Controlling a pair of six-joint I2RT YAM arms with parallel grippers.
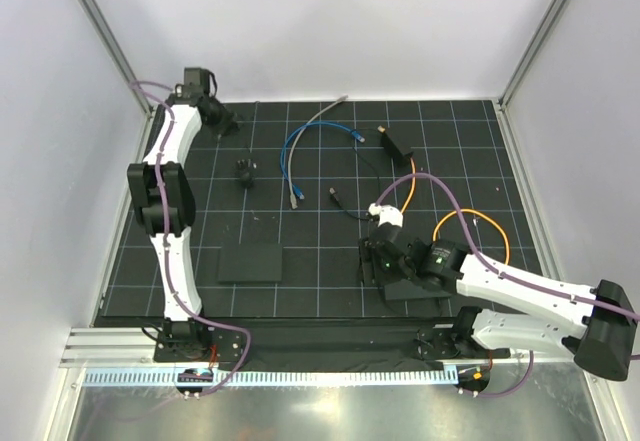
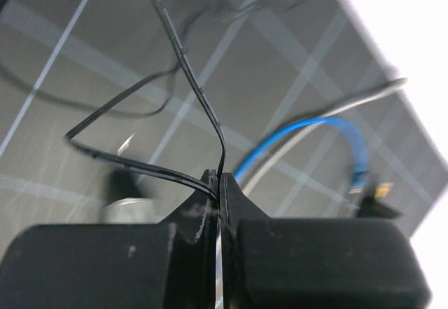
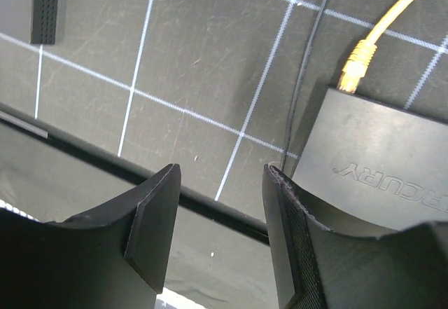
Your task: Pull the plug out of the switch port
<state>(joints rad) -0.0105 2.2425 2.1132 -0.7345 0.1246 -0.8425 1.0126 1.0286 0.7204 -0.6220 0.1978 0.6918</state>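
- Right gripper [image 3: 218, 183] jaws stand spread apart, gripping nothing; only the mat's edge and the grey surface beyond it show between the two fingers.
- Just outside its right finger [image 3: 301, 253] lies the switch [image 3: 378, 155], a flat black box with raised lettering on its top. Whether the finger touches the box cannot be told.
- At the far edge of the switch, the plug [image 3: 352, 65] is seated in its port. The orange cable [image 3: 402, 4] leads away from it, up and to the right.
- A slim black lead [image 3: 304, 64] runs along the left side of the switch.
- Left gripper [image 2: 218, 179] jaws are pressed together, pinching a thin black wire [image 2: 187, 67]. Two strands leave the fingertips, one rising and one heading left.
- Beyond those fingertips, blurred, a blue cable [image 2: 329, 121] arcs over the mat beside a grey cable [image 2: 374, 93].
- Seen from above, the left arm reaches to the mat's far left corner. It is well apart from the right arm, which is at the right front of the mat.
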